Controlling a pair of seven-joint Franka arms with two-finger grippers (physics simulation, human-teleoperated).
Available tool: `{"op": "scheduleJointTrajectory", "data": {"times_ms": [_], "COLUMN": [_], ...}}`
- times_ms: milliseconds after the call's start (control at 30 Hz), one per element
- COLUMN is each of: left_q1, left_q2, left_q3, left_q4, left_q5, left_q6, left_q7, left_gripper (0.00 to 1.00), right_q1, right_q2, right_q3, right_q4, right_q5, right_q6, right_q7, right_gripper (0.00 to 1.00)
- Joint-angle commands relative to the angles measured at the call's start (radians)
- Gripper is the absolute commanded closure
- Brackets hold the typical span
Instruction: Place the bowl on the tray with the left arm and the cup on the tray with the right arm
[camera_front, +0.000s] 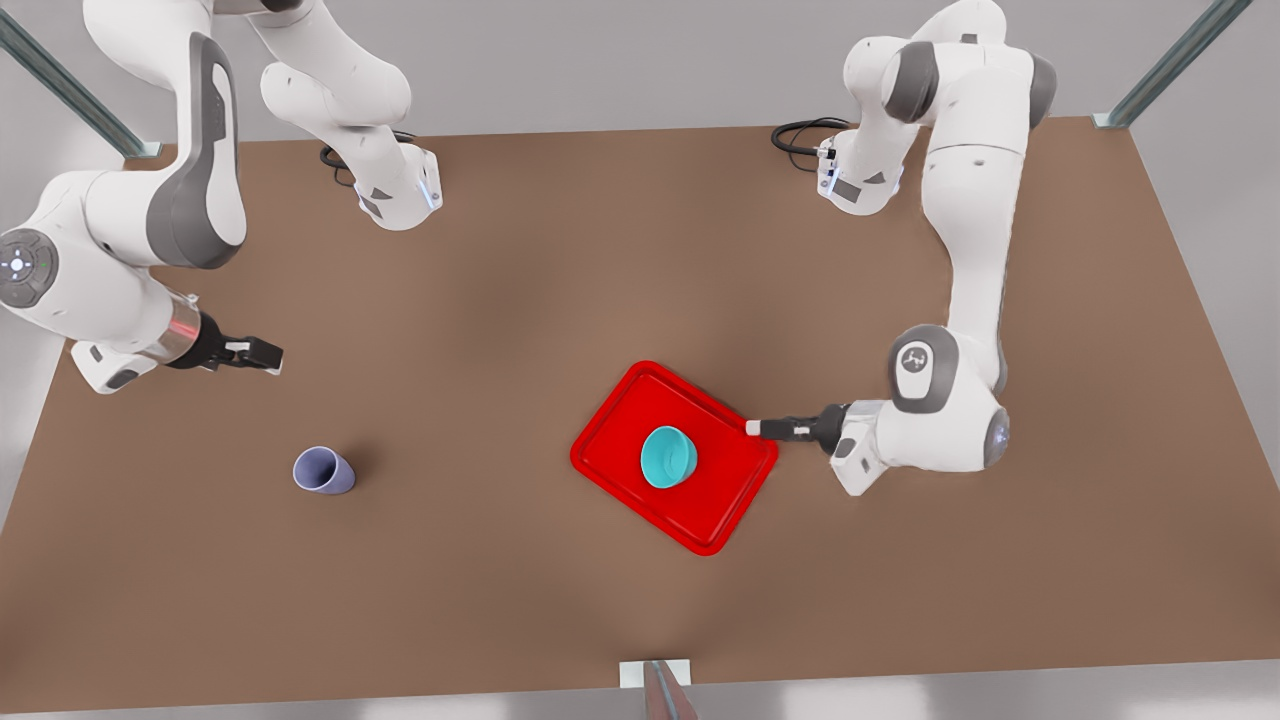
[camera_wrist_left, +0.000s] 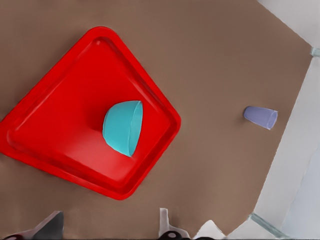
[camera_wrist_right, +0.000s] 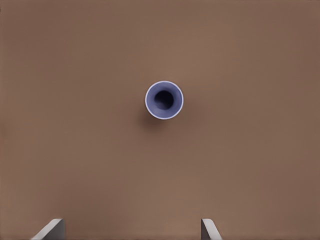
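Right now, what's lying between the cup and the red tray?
Nothing: in the front view only bare brown table separates the cup from the tray, which already holds the bowl.

We see soft, even overhead light; the matte brown tabletop (camera_front: 560, 270) shows faint shadows beside the small lavender cup (camera_front: 322, 469).
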Motion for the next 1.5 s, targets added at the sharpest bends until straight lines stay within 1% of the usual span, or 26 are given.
{"op": "scheduleJointTrajectory", "data": {"times_ms": [0, 33, 67, 100, 133, 167, 200, 400, 600, 667, 700, 833, 900, 1200, 1233, 1267, 1300, 1367, 1467], "left_q1": [-0.001, 0.018, 0.081, 0.106, 0.106, 0.106, 0.106, 0.106, 0.106, 0.106, 0.106, 0.104, 0.101, 0.101, 0.101, 0.101, 0.101, 0.101, 0.101], "left_q2": [-0.015, -0.064, -0.128, -0.234, -0.262, -0.263, -0.262, -0.247, -0.251, -0.25, -0.25, -0.216, -0.213, -0.211, -0.211, -0.211, -0.211, -0.211, -0.211], "left_q3": [0.0, -0.009, -0.052, -0.081, -0.081, -0.081, -0.076, -0.069, -0.069, -0.07, -0.069, -0.081, -0.084, -0.082, -0.082, -0.082, -0.082, -0.082, -0.082], "left_q4": [0.0, -0.001, -0.033, -0.119, -0.13, -0.127, -0.122, -0.104, -0.103, -0.103, -0.104, -0.103, -0.109, -0.104, -0.104, -0.104, -0.104, -0.104, -0.104], "left_q5": [0.726, 0.78, 0.775, 0.778, 0.778, 0.78, 0.777, 0.758, 0.758, 0.751, 0.715, 0.709, 0.654, 0.656, 0.656, 0.656, 0.656, 0.656, 0.656], "left_q6": [-0.017, -0.046, -0.049, -0.054, -0.11, -0.161, -0.166, -0.204, -0.215, -0.233, -0.235, -0.223, -0.236, -0.247, -0.246, -0.244, -0.246, -0.246, -0.246], "left_q7": [0.021, 0.029, 0.041, 0.043, 0.047, 0.049, 0.049, 0.046, 0.046, 0.046, 0.046, 0.044, 0.047, 0.044, 0.044, 0.044, 0.044, 0.043, 0.036], "left_gripper": [0.0, 0.0, 0.0, 0.0, 0.0, 0.0, 0.0, 0.0, 0.0, 0.0, 0.0, 0.0, 0.0, 0.0, 0.0, 0.0, 0.0, 0.0, 0.0], "right_q1": [-0.003, -0.003, -0.004, -0.007, -0.003, -0.003, -0.004, -0.018, -0.081, -0.079, -0.081, -0.099, -0.099, -0.09, -0.09, -0.087, -0.087, -0.087, -0.087], "right_q2": [0.0, 0.0, 0.001, 0.017, 0.046, 0.052, 0.055, 0.25, 0.344, 0.376, 0.39, 0.431, 0.452, 0.521, 0.526, 0.526, 0.526, 0.526, 0.528], "right_q3": [0.0, 0.0, 0.0, 0.0, 0.0, 0.0, 0.0, -0.008, -0.008, -0.008, -0.008, -0.008, -0.009, -0.008, -0.008, -0.008, -0.008, -0.008, -0.008], "right_q4": [0.0, -0.002, -0.005, -0.017, -0.023, -0.061, -0.09, -0.092, -0.086, -0.084, -0.084, -0.077, -0.057, -0.046, -0.046, -0.044, -0.046, -0.046, -0.044], "right_q5": [0.0, 0.0, 0.0, 0.0, 0.0, -0.002, 0.0, -0.005, -0.008, -0.008, -0.008, -0.008, -0.006, -0.002, -0.002, -0.002, -0.002, -0.002, -0.003], "right_q6": [0.0, 0.0, 0.005, 0.021, 0.049, 0.101, 0.146, 0.342, 0.437, 0.459, 0.468, 0.508, 0.514, 0.512, 0.512, 0.512, 0.512, 0.514, 0.514], "right_q7": [0.0, -0.002, -0.012, -0.015, -0.015, -0.017, -0.017, -0.035, -0.133, -0.133, -0.132, -0.137, -0.135, -0.117, -0.117, -0.117, -0.117, -0.117, -0.117], "right_gripper": [0.0, 0.0, 0.0, 0.0, 0.0, 0.0, 0.0, 0.0, 0.0, 0.0, 0.0, 0.0, 0.0, 0.0, 0.14, 0.38, 0.5, 0.78, 0.79]}}
